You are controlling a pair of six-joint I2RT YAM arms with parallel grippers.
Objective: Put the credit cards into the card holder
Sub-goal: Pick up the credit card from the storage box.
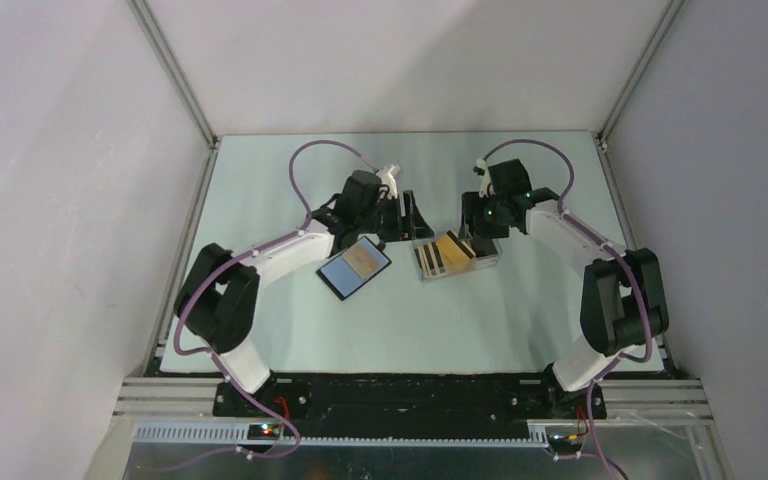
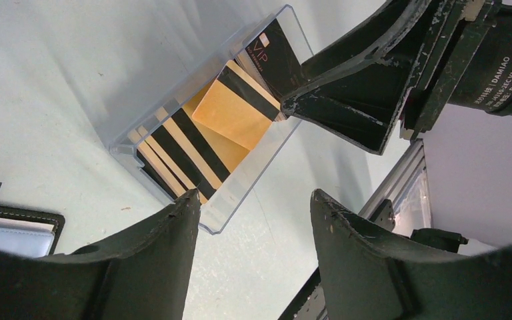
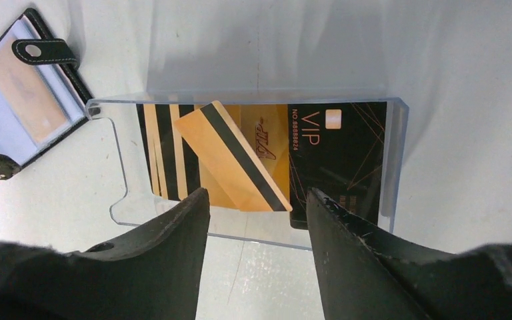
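The credit cards (image 3: 173,143) lay fanned in a clear tray (image 3: 395,160) at mid-table, one orange card (image 3: 230,157) skewed loose on top and a black VIP card (image 3: 337,153) at one end. The card holder (image 3: 27,100) lay open near the tray on the left arm's side, its clear pockets facing up, one apparently filled already. The right gripper (image 3: 257,197) hung over the tray with jaws parted and nothing between them — the skewed card sat directly below the gap. The left gripper (image 2: 253,197), likewise parted and empty, hovered between holder and tray. The pick looked best made on the top card's free edge — a pinch on that card alone, not the stack — leaving the left arm to steady the holder.
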